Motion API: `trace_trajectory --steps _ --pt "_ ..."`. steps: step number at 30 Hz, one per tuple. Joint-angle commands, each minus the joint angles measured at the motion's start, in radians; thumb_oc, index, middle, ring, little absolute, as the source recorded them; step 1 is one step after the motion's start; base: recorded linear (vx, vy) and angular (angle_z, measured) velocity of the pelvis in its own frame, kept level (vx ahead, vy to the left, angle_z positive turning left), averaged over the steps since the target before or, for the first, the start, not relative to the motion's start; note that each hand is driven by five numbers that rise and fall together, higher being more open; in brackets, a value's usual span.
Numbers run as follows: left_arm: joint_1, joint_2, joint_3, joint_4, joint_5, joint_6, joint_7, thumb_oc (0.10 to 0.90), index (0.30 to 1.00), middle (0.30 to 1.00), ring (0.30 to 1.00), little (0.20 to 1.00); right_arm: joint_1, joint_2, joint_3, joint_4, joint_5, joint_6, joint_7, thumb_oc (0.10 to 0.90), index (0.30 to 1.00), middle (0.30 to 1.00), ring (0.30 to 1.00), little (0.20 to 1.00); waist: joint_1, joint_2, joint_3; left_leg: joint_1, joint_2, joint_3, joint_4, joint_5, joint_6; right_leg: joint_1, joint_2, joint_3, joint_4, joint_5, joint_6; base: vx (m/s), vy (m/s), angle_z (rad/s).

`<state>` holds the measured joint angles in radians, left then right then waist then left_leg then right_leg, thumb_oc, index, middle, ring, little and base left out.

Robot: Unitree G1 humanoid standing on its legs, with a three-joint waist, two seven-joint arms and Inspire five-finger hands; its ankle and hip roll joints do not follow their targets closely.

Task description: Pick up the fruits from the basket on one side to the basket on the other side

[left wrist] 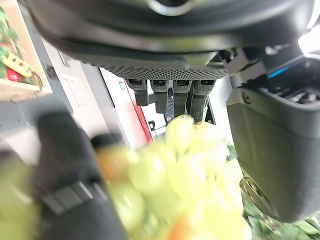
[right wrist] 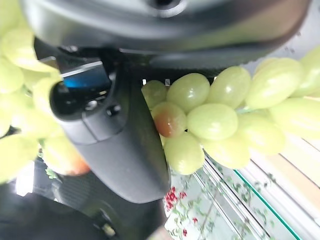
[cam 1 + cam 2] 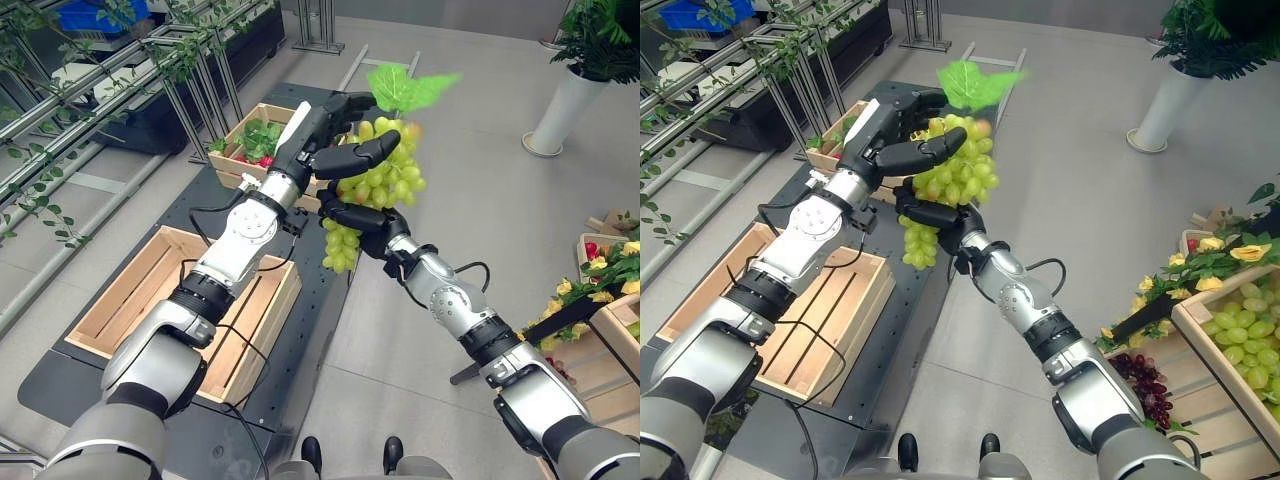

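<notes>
A bunch of green grapes (image 3: 392, 172) with a green leaf (image 3: 405, 90) on top hangs in mid-air between both hands, above the dark platform's (image 3: 320, 300) right edge. My left hand (image 3: 325, 135) is opening around its upper part, fingers spread behind and thumb laid across the front. Just beneath, my right hand (image 3: 355, 216) is curled round the lower part of the bunch. In the left wrist view the grapes (image 1: 190, 170) lie between fingers (image 1: 170, 95) and thumb. The right wrist view has grapes (image 2: 215, 120) pressed against the thumb (image 2: 115, 145).
An empty wooden crate (image 3: 140, 300) lies on the platform at the near left. A second crate (image 3: 262, 108) with leaves and red fruit sits beyond it. At the right, crates with grapes (image 3: 1196, 320) and flowers stand. A white-potted plant (image 3: 560, 110) stands far right.
</notes>
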<state>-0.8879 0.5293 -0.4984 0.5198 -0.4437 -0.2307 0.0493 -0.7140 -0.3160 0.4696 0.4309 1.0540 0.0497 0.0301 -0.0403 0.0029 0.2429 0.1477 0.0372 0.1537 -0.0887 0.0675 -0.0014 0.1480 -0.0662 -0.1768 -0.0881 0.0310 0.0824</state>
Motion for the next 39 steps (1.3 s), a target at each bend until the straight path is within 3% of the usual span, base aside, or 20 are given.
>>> trace_trajectory --steps 1,8,16,22,25,27,31,34,36,39 --pt "-0.01 0.03 0.084 0.123 0.031 -0.08 0.08 0.8 0.9 0.9 0.9 0.9 -0.015 0.023 -0.102 -0.013 -0.091 -0.175 0.043 0.4 0.3 0.3 0.3 0.3 -0.003 0.018 -0.189 0.024 -0.026 0.002 0.001 -0.156 -0.016 0.018 0.022 -0.006 0.001 -0.078 -0.026 -0.01 0.018 -0.03" --pt "0.074 0.056 0.178 0.147 0.047 -0.117 0.185 0.8 0.9 0.9 0.9 0.9 0.1 -0.045 -0.144 -0.058 -0.224 -0.202 0.036 0.4 0.3 0.3 0.3 0.3 -0.027 0.012 -0.184 0.031 -0.022 0.019 0.001 -0.158 -0.014 0.014 0.024 0.021 0.001 -0.075 -0.022 0.01 0.014 -0.05" --pt "0.171 0.042 0.286 0.154 0.069 -0.136 0.324 0.8 0.9 0.9 0.9 0.9 0.223 -0.094 -0.185 -0.168 -0.305 -0.164 0.125 0.4 0.3 0.3 0.3 0.3 -0.063 0.001 -0.168 0.042 -0.02 0.045 0.001 -0.165 -0.009 0.011 0.026 0.051 0.001 -0.071 -0.018 0.0 0.013 -0.16" --pt "0.314 -0.021 0.294 0.133 0.114 -0.078 0.255 0.8 0.9 0.9 0.9 0.9 0.331 -0.13 -0.239 -0.309 -0.296 -0.109 0.226 0.4 0.3 0.3 0.3 0.3 -0.08 -0.016 -0.163 0.049 -0.016 0.063 0.001 -0.169 -0.004 0.005 0.032 0.075 0.001 -0.066 -0.013 0.01 -0.048 -0.12" --pt "0.413 -0.084 0.292 0.117 0.092 -0.068 0.234 0.8 0.9 0.9 0.9 0.9 0.383 -0.177 -0.273 -0.386 -0.321 -0.036 0.308 0.4 0.3 0.3 0.3 0.3 -0.085 -0.031 -0.163 0.052 -0.015 0.072 0.001 -0.171 -0.001 -0.001 0.037 0.092 0.001 -0.065 -0.011 0.0 -0.069 -0.22" --pt "0.471 -0.127 0.297 0.11 0.014 -0.078 0.208 0.8 0.9 0.9 0.9 0.9 0.396 -0.244 -0.287 -0.431 -0.338 -0.002 0.369 0.4 0.3 0.3 0.3 0.3 -0.088 -0.047 -0.162 0.055 -0.012 0.081 0.001 -0.17 -0.001 -0.005 0.044 0.105 0.001 -0.063 -0.011 -0.01 -0.086 -0.23" --pt "0.541 -0.177 0.307 0.11 0.001 -0.108 0.177 0.8 0.9 0.9 0.9 0.9 0.389 -0.314 -0.323 -0.481 -0.349 0.03 0.412 0.4 0.3 0.3 0.3 0.3 -0.09 -0.064 -0.163 0.054 -0.013 0.087 0.009 -0.173 -0.001 -0.01 0.054 0.128 0.001 -0.058 -0.015 -0.01 -0.045 -0.07" --pt "0.593 -0.194 0.304 0.087 0.0 -0.141 0.159 0.8 0.9 0.9 0.9 0.9 0.354 -0.387 -0.328 -0.519 -0.338 0.045 0.415 0.4 0.3 0.3 0.3 0.3 -0.07 -0.085 -0.155 0.011 -0.042 -0.008 0.132 -0.222 0.005 -0.013 0.05 0.191 0.001 -0.039 -0.018 -0.03 0.025 -0.27" --pt "0.629 -0.194 0.315 0.062 -0.019 -0.158 0.186 0.8 0.9 0.9 0.9 0.9 0.3 -0.408 -0.299 -0.508 -0.329 0.035 0.44 0.4 0.3 0.3 0.3 0.3 -0.044 -0.095 -0.139 -0.026 -0.077 -0.108 0.222 -0.266 0.02 -0.022 0.047 0.258 0.01 -0.026 -0.02 -0.08 0.135 -0.95" --pt "0.645 -0.194 0.328 0.031 -0.042 -0.141 0.169 0.8 0.9 0.9 0.9 0.9 0.277 -0.408 -0.284 -0.503 -0.35 0.023 0.422 0.4 0.3 0.3 0.3 0.3 -0.032 -0.083 -0.129 -0.03 -0.089 -0.126 0.189 -0.252 0.033 -0.038 0.046 0.279 0.018 -0.015 -0.013 -0.13 0.259 -1.07"
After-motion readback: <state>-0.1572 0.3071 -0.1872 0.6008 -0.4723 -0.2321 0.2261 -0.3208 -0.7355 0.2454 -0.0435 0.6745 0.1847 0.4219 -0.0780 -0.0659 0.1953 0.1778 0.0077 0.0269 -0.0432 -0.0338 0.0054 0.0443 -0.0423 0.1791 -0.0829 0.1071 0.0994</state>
